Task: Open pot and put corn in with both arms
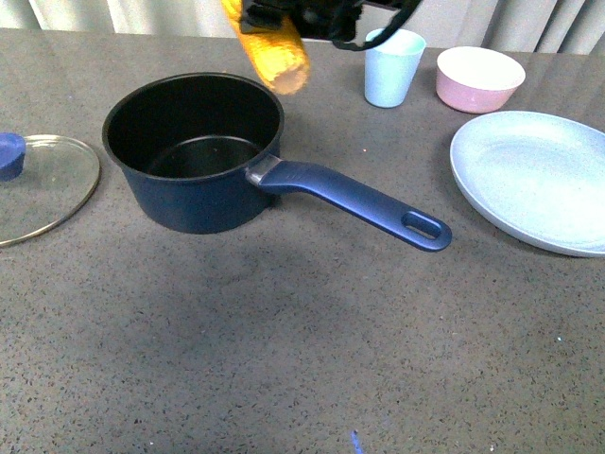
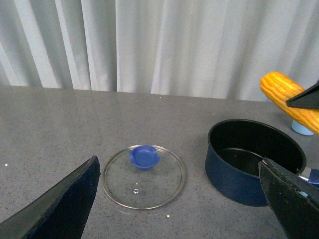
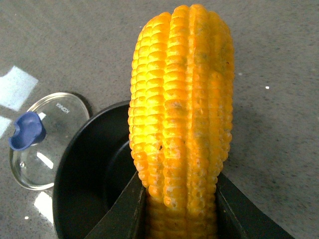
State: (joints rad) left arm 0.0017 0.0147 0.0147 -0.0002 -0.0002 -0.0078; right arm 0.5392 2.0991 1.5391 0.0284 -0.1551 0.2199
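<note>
Glass lid lies leftmost on the table; my left gripper faces it, jaws wide apart. Uncovered pot sits just right of it. Above its far rim, my right gripper clamps the corn.

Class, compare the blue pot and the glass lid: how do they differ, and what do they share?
The pot is opaque navy, black inside; the lid is clear glass. The pot stands deep; the lid lies flat. The pot has a long handle; the lid a small blue knob. Both are round and rest on the grey table.
</note>
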